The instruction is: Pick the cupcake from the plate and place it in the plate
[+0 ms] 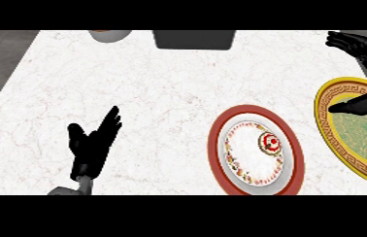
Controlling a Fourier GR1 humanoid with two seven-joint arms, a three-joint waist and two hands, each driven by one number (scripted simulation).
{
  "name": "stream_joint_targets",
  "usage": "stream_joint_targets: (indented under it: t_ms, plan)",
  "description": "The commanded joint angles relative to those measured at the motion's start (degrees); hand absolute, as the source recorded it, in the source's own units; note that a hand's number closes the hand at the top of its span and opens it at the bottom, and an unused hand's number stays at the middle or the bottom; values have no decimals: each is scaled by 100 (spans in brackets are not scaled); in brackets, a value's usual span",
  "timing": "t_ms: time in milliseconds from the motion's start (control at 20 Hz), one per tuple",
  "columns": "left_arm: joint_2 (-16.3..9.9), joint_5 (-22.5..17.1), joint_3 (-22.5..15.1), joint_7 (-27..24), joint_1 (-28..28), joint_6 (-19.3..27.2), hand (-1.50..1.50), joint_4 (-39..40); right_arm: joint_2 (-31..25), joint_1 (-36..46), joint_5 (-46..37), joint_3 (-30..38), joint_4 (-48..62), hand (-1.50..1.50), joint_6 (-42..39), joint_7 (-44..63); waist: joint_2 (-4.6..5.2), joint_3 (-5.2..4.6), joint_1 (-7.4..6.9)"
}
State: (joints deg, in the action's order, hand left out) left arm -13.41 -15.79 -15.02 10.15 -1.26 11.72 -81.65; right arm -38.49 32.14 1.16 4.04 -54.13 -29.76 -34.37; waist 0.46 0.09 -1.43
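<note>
While on red-rimmed plate [217, 148]: cupcake [271, 143] (untouched)

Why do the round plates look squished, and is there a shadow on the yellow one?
Head view: the red-rimmed plate and the yellow plate look stretched tall; a dark pointed patch lies on the yellow plate, shadow or the right hand above, cannot tell.
</note>
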Motion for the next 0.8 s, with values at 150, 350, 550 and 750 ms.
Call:
stream_joint_targets:
  t_ms: [150,350,550,750]
  plan:
    - [-35,-13,20,222,-26,-53,0,-21,-745,333,-1088,-1078,-724,-150,-671,251,-62,-17,103]
    - [-185,-27,292,-128,173,-193,0,120,-760,-6,-1537,-1397,-1177,-150,-437,206,-53,-13,120]
    - [-152,24,238,212,245,-140,0,-262,-292,-279,-1762,-1649,-2045,-150,-213,1187,-68,-13,142]
    - [80,180,234,44,220,-191,0,-16,-17,-733,-2218,-1629,-2343,-150,14,1220,-52,-11,141]
